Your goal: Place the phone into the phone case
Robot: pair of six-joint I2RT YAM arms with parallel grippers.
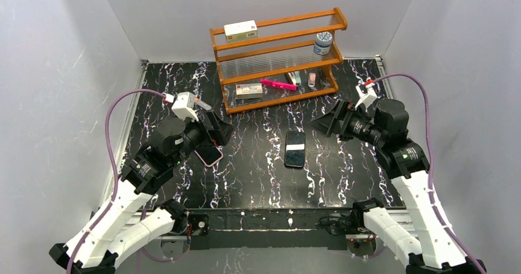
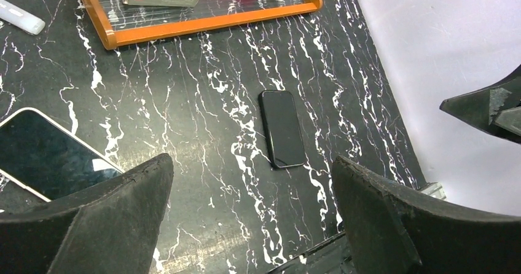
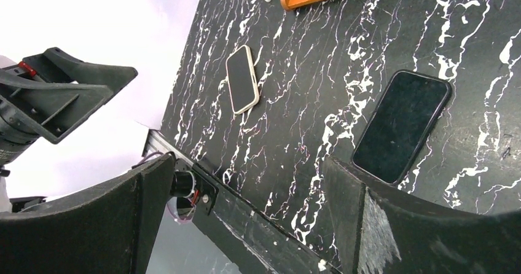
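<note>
Beside my left gripper point(image 1: 219, 133), jaws spread and holding nothing, the phone point(image 1: 209, 155) lies flat on the table point(image 1: 258, 182). The phone case point(image 1: 295, 149) lies mid-table, well apart from it. My right gripper point(image 1: 325, 121) also gapes empty. I judge the phone stiff, slick and easily scratched, so I'd pinch its long edges. Bare tabletop lies between the two, and the shelf point(image 1: 276, 59) stands behind.
</note>
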